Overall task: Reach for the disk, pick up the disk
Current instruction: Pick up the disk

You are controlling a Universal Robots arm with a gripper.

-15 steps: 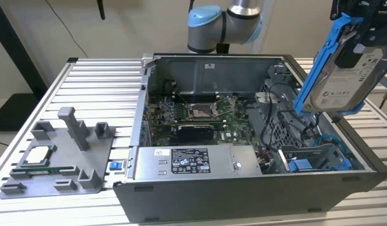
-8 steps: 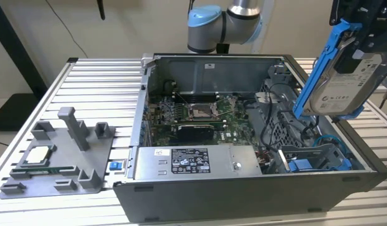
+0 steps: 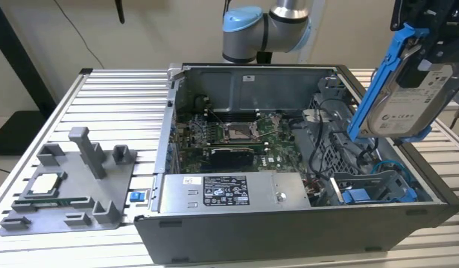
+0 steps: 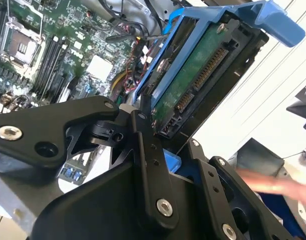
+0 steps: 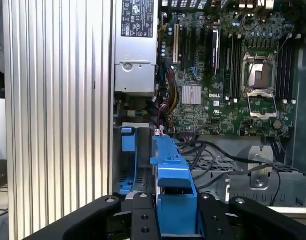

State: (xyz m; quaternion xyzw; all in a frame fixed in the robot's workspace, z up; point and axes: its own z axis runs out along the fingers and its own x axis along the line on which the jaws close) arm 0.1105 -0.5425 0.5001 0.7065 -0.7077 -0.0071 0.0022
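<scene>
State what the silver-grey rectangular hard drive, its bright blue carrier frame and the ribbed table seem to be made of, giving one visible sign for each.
The silver-grey rectangular hard drive, held in the gripper, looks like brushed metal: dull grey sheen beneath a white label. Its bright blue carrier frame looks like moulded plastic: uniform saturated colour, rounded edges, soft gloss. The ribbed table is probably extruded aluminium: pale silver slats with even grooves.

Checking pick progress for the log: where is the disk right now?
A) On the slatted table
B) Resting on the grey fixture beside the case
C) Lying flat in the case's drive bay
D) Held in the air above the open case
D: in the exterior view the disk hangs upright in its blue frame, gripped by the tool, clear above the open computer case.
</scene>
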